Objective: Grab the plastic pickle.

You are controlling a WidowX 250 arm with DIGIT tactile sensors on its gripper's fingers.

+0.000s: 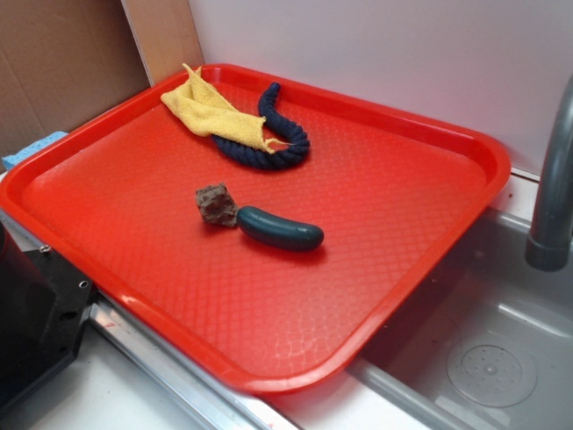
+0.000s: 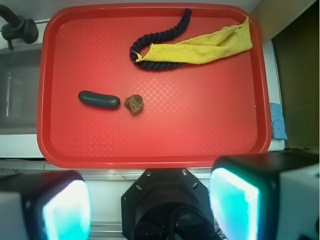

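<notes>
Nothing grasped yet; whole task judged still ahead. Plastic pickle (image 1: 279, 229) lying flat near the middle of the red tray (image 1: 412, 143), untouched, one rounded end just beside a small rough brown lump (image 1: 216, 205), perhaps touching it, though too close to call from either view. Farther back on the tray, a coiled dark blue rope (image 1: 285, 148) with a yellow cloth (image 1: 211, 111) draped partly across it, both well apart from the pickle. Tray set on the table beside a grey sink (image 1: 488, 354), with a faucet (image 1: 551, 193) rising at the right edge of the exterior view. In the wrist view, pincer (image 2: 150, 207) spread wide and empty, its two pale fingers (image 2: 65, 210) at the lower corners of the picture, high above the near rim of the tray and well away from the pickle (image 2: 99, 99). Left to do, by this reading: travel out over the tray, line up across the pickle's narrow width, descend without nudging the lump, close, and lift.
</notes>
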